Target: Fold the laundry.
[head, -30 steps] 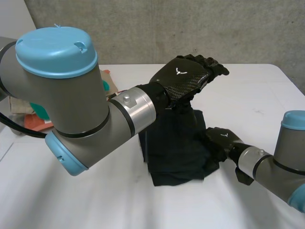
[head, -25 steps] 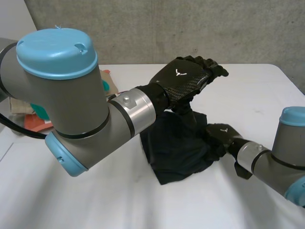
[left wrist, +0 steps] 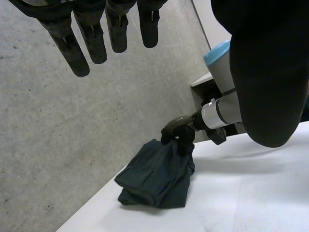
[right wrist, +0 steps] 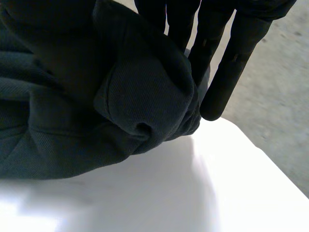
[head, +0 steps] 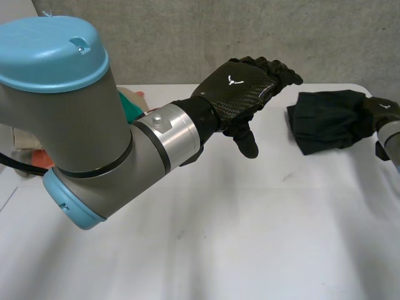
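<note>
At the far right corner of the tabletop point(head: 250, 237) we have the dark cloth point(head: 325, 119), folded into a compact bundle with straight edges and corners showing. Our right hand point(head: 380, 107) is clamped on it. The left wrist view shows that hand curled round 1 gathered end, with the rest of the cloth sagging onto the tabletop. In the right wrist view the fabric is wadded against the palm and the fingers point(right wrist: 231, 67) run along its folds.

Our left hand point(head: 240, 94) hangs above the middle of the tabletop, well apart from the cloth. Its fingers point(left wrist: 72, 48) are straight and a little spread, holding nothing. A pile of other clothes point(head: 130, 103) sits by the left edge, behind the left arm.

We judge the cloth to be soft, light and limp. It drapes and wrinkles wherever it is lifted, so it will not keep a shape by itself. The weave looks matte, so it should not slip from a firm pinch. The cloth has already been folded and is being put aside.

The best places to hold it are 2 neighbouring corners, or 2 spots along 1 hem, with 1 hand on each. The fabric could then be kept folded between them and laid down flat. The main risk is pinching only the top layer, which would pull the bundle open.
</note>
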You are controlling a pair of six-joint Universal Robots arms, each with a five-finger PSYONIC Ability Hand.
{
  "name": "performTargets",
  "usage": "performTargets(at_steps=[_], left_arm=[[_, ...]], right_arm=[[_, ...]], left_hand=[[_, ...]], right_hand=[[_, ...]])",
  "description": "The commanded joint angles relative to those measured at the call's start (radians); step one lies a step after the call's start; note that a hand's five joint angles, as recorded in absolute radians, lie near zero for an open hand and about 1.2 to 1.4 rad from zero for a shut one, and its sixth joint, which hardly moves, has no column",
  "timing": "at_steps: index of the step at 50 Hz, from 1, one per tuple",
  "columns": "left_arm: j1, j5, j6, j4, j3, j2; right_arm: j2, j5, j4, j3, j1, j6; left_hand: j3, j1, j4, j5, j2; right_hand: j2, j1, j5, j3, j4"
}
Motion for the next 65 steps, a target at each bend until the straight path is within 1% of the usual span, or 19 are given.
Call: performTargets(at_steps=[1,11,12,14,17,20,24,29,37,41,44,46,48,52,53,57,60,64,65], left_arm=[[-0.003,-0.001,0.000,-0.002,-0.011,-0.003],[-0.004,-0.001,0.004,-0.002,-0.028,-0.009],[-0.004,-0.001,0.004,-0.002,-0.028,-0.010],[-0.004,-0.001,0.004,-0.002,-0.028,-0.010],[-0.004,-0.001,0.004,-0.002,-0.028,-0.012],[-0.004,0.000,0.004,-0.002,-0.028,-0.009],[-0.004,-0.001,0.002,-0.002,-0.028,-0.003],[-0.001,-0.009,0.000,-0.003,-0.031,0.000],[0.016,-0.063,0.002,0.000,-0.031,0.016],[0.057,-0.158,0.005,0.008,-0.024,0.036],[0.129,-0.273,0.011,0.041,-0.005,0.053],[0.219,-0.354,0.031,0.064,0.018,0.045],[0.276,-0.389,0.071,0.071,0.035,0.030],[0.385,-0.409,0.305,0.080,0.084,-0.097],[0.419,-0.409,0.426,0.087,0.108,-0.162],[0.509,-0.408,0.672,0.144,0.177,-0.339],[0.545,-0.394,0.752,0.187,0.213,-0.436],[0.588,-0.312,0.771,0.250,0.268,-0.538],[0.598,-0.261,0.771,0.259,0.286,-0.564]], right_arm=[[0.239,0.007,0.250,-0.436,-0.061,-0.007],[0.244,0.017,0.241,-0.444,-0.108,-0.054],[0.245,0.027,0.238,-0.442,-0.111,-0.068],[0.245,0.040,0.233,-0.444,-0.117,-0.083],[0.245,0.107,0.204,-0.440,-0.117,-0.142],[0.239,0.231,0.150,-0.428,-0.121,-0.256],[0.201,0.287,0.060,-0.366,-0.110,-0.356],[0.040,0.232,-0.035,-0.162,-0.107,-0.353],[-0.319,0.118,-0.229,0.317,-0.059,-0.350],[-0.500,0.003,-0.279,0.571,-0.001,-0.363],[-0.568,-0.070,-0.269,0.687,0.022,-0.379],[-0.636,-0.144,-0.241,0.797,0.051,-0.416],[-0.690,-0.181,-0.207,0.865,0.071,-0.451],[-0.807,-0.233,-0.141,1.003,0.102,-0.545],[-0.830,-0.235,-0.128,1.044,0.113,-0.576],[-0.835,-0.230,-0.121,1.106,0.146,-0.626],[-0.836,-0.232,-0.118,1.129,0.154,-0.625],[-0.833,-0.232,-0.118,1.143,0.154,-0.623],[-0.833,-0.232,-0.118,1.143,0.154,-0.623]], left_hand=[[0.025,0.031,0.028,0.025,0.028],[0.025,0.031,0.028,0.025,0.028],[0.025,0.031,0.028,0.025,0.028],[0.025,0.031,0.028,0.025,0.028],[0.022,0.028,0.025,0.022,0.025],[0.022,0.028,0.025,0.022,0.025],[0.022,0.028,0.025,0.022,0.025],[0.022,0.028,0.025,0.022,0.025],[0.025,0.031,0.028,0.025,0.028],[0.025,0.031,0.028,0.025,0.028],[0.022,0.028,0.025,0.022,0.025],[0.025,0.031,0.028,0.025,0.028],[0.028,0.033,0.031,0.028,0.031],[0.031,0.036,0.034,0.031,0.034],[0.022,0.028,0.026,0.022,0.025],[0.019,0.025,0.023,0.019,0.022],[0.025,0.031,0.028,0.025,0.028],[0.072,0.077,0.075,0.072,0.075],[0.174,0.179,0.177,0.174,0.177]], right_hand=[[0.298,0.453,0.337,0.295,0.201],[0.298,0.453,0.337,0.295,0.201],[0.137,0.291,0.175,0.133,0.039],[-0.923,-0.769,-0.885,-0.927,-1.021],[-0.923,-0.769,-0.885,-0.927,-1.021],[-0.923,-0.769,-0.885,-0.927,-1.021],[-0.923,-0.769,-0.885,-0.927,-1.021],[-0.923,-0.769,-0.885,-0.927,-1.021],[-0.923,-0.769,-0.885,-0.927,-1.021],[-0.923,-0.769,-0.885,-0.927,-1.021],[-0.923,-0.769,-0.885,-0.927,-1.021],[-0.923,-0.769,-0.885,-0.927,-1.021],[-0.923,-0.769,-0.885,-0.927,-1.021],[-0.923,-0.769,-0.885,-0.927,-1.021],[-0.923,-0.769,-0.885,-0.927,-1.021],[-0.923,-0.769,-0.885,-0.927,-1.021],[-0.923,-0.769,-0.885,-0.927,-1.021],[-0.923,-0.769,-0.885,-0.927,-1.021],[-0.923,-0.769,-0.885,-0.927,-1.021]])
